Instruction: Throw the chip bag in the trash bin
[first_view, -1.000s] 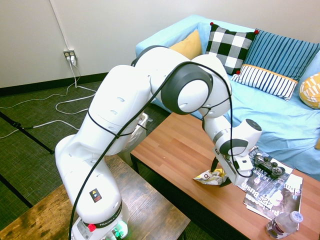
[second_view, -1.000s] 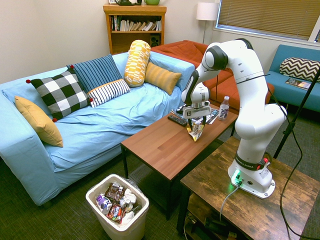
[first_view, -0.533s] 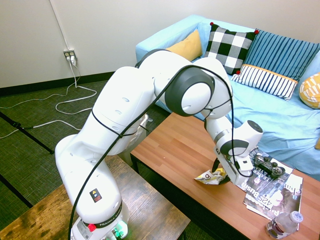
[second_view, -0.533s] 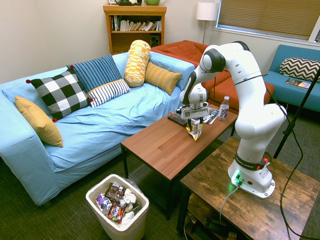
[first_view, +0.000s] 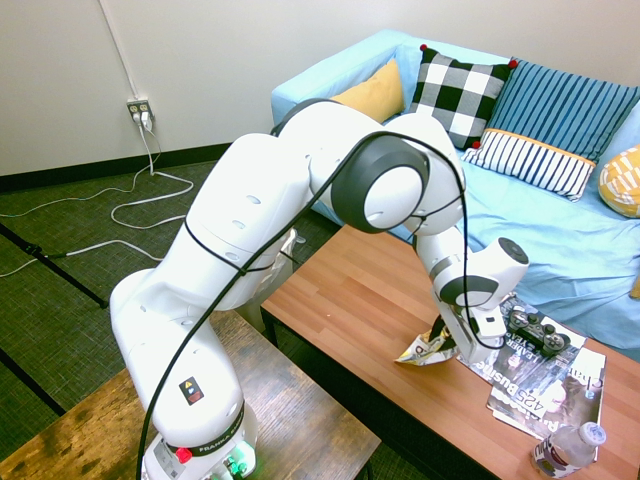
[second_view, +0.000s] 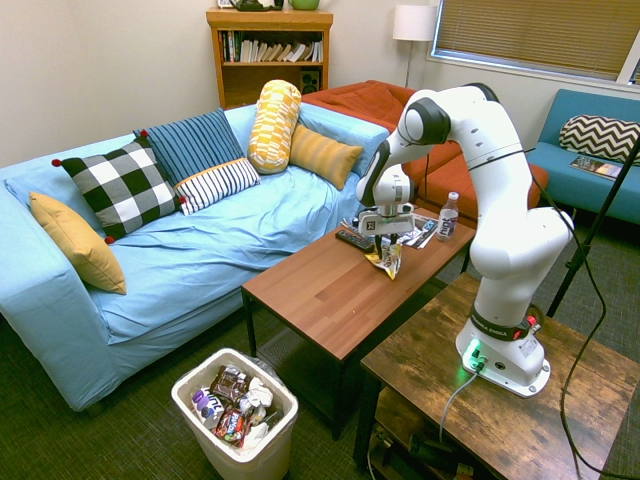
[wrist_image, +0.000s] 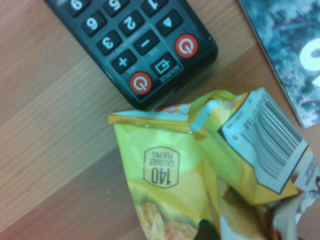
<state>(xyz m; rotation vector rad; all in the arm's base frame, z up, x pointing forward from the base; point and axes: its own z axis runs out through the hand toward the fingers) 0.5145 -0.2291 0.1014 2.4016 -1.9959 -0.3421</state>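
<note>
Wooden surface (first_view: 345, 290) first, from the first exterior view, and the chip bag (first_view: 425, 349) is on it, under the wrist, nudged slightly towards the magazines (first_view: 545, 390) over the past second. Across to the second exterior view, and the jaws have drawn closer together at the bag, though whether they have a firm grip cannot be told, with the trash bin (second_view: 250, 462) waiting just off the surface's near end. Into the wrist view, the foil bunches beside the remote (wrist_image: 145, 42): a secure pinch looks needed before any lift.
</note>
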